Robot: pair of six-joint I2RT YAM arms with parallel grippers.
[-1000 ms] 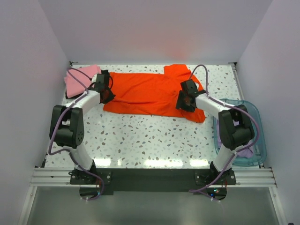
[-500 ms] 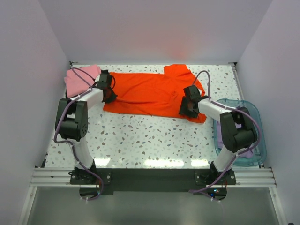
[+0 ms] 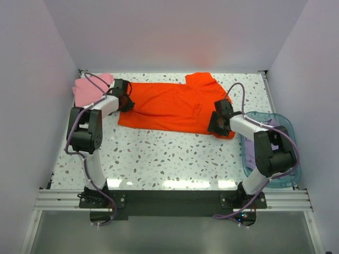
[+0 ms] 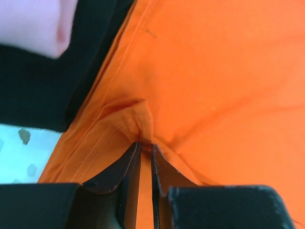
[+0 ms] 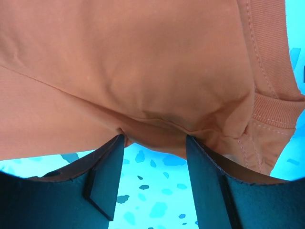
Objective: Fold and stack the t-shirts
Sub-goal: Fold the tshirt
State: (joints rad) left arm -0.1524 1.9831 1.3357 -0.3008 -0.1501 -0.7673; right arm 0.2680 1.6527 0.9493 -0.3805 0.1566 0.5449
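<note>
The orange-red t-shirt (image 3: 169, 106) lies spread flat across the back of the table. My left gripper (image 3: 126, 102) is at its left end, shut on a small raised fold of the orange cloth (image 4: 143, 119). My right gripper (image 3: 215, 126) is at the shirt's near right corner. It is open, and its jaws straddle the shirt's edge (image 5: 157, 129) just above the table. The pink t-shirt (image 3: 87, 89) lies folded at the back left, on top of black cloth (image 4: 43, 90). Pale lavender cloth (image 3: 283, 170) shows in the basket.
A translucent blue plastic basket (image 3: 290, 138) stands at the right edge beside the right arm. White walls close in the left, back and right sides. The speckled tabletop (image 3: 169, 153) runs in front of the orange shirt.
My left gripper has shifted back and a little right along the shirt's left end. My right gripper has moved right and nearer, to the shirt's near right corner.
</note>
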